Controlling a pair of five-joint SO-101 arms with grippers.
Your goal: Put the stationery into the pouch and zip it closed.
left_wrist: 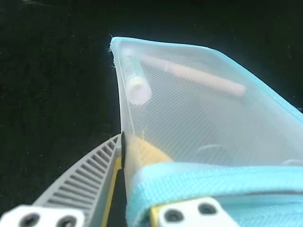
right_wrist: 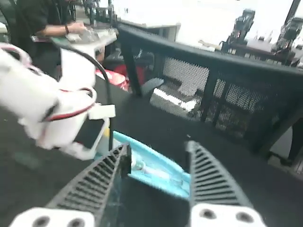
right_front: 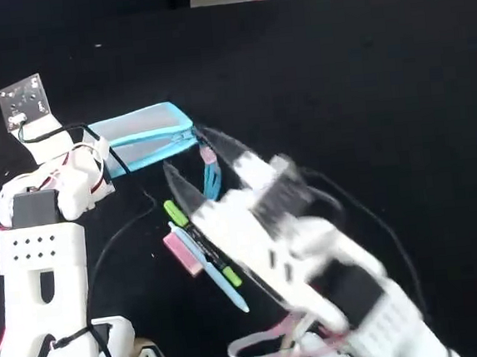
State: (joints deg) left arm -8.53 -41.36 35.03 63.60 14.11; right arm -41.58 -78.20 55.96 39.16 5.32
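A black table (right_front: pixel 338 69) carries everything; in the right wrist view a dark mesh fence and other desks stand behind it. The right arm (right_front: pixel 313 264) is blurred in the high view and cut off at the near edge, and it hides part of the loose stationery beside it. The left arm (right_front: pixel 44 246) stands at the table's left side, its base also cut off. A broad stretch of black cloth lies between the pouch (right_front: pixel 142 130) and the table's far edge.

The single light-blue mesh pouch is held up off the table. The left tool (left_wrist: pixel 125 142) is pinched on its end. The right tool (right_wrist: pixel 158 150) hangs part open over the pouch's other end, touching nothing.

Two white sticks (left_wrist: pixel 203 78) show through the mesh. Three pieces lie outside, close together:
- a blue pen (right_front: pixel 232 292)
- a green marker (right_front: pixel 175 211)
- a pink eraser (right_front: pixel 182 254)

The slim blue piece with a pink end (right_front: pixel 211 177) is the pouch's own zip-pull strap.
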